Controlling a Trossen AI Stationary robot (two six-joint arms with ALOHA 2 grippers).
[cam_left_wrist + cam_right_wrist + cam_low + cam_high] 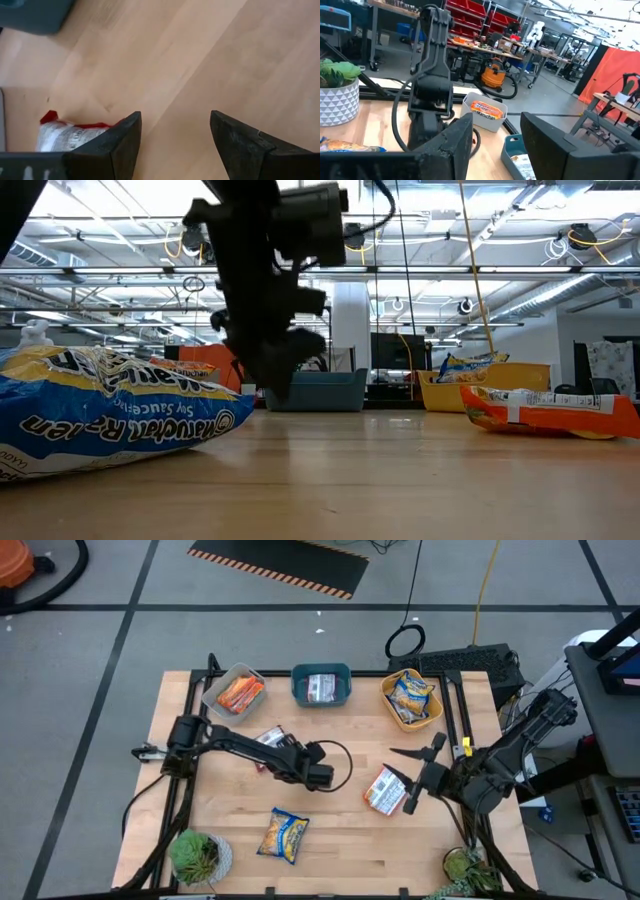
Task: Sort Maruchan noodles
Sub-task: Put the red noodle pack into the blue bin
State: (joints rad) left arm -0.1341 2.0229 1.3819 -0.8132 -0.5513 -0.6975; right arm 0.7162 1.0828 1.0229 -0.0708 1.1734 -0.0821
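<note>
Three ramen packets lie flat on the wooden table. A silver-white one with red [268, 738] sits partly under my left arm, a yellow-blue one [283, 836] near the front edge, and an orange one [385, 790] toward the right. My left gripper [324, 780] is open over bare wood at mid-table. In the left wrist view the silver-white packet [64, 136] shows beside one finger. My right gripper [406, 780] is open and held level just right of the orange packet, which its wrist view does not show. Further packets lie in the tubs.
Three tubs stand along the far edge: a grey tub [216, 692] with orange packets, a teal tub [298, 688] with silver-white ones and a yellow tub [392, 708] with yellow-blue ones. Potted plants occupy the near corners [198, 858] [466, 868]. Bare wood lies between the packets.
</note>
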